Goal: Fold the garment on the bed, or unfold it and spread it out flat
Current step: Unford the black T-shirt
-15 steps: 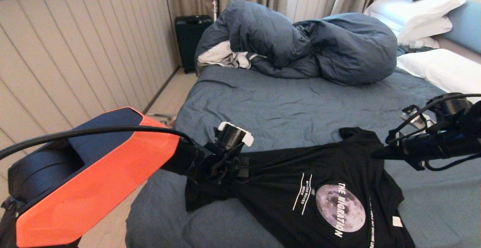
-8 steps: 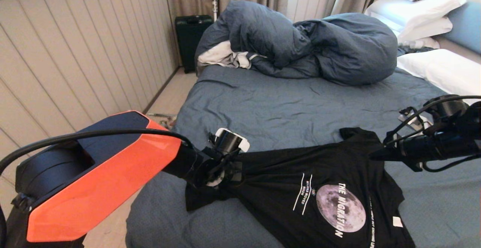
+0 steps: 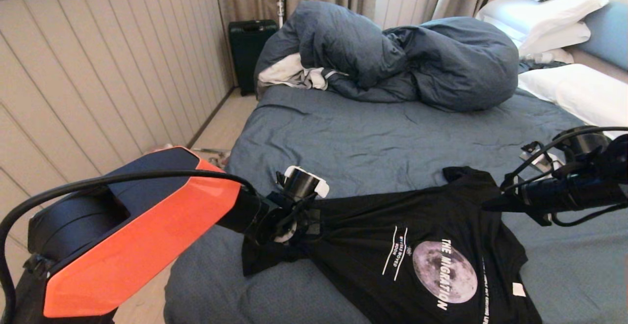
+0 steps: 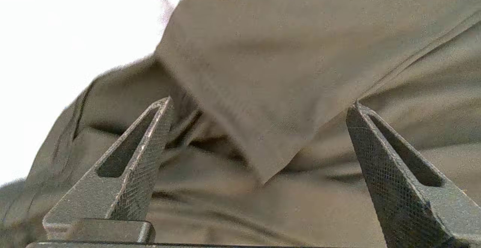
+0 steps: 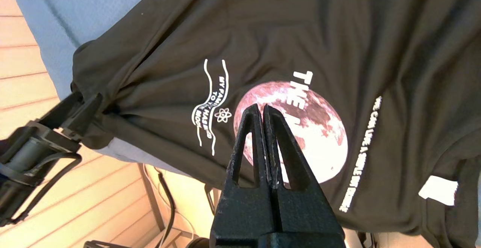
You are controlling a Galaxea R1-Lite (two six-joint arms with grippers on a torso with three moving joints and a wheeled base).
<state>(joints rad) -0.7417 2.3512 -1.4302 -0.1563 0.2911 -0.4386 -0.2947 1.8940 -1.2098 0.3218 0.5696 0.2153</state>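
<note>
You see the black short-sleeved T-shirt with a grey moon print [image 3: 422,260] lying print-up on the near part of the large bed with its slate-blue sheet [image 3: 373,142], one end bunched near the bed's left edge; your left tool [image 4: 259,165] sits at that bunched end with its fingers [image 4: 142,158] spread wide, cloth lying loose between them. Your right tool [image 5: 262,112] hovers above the moon print, its fingers pressed together on nothing; a bulky slate-blue duvet [image 3: 402,54] is heaped at the far side.
</note>
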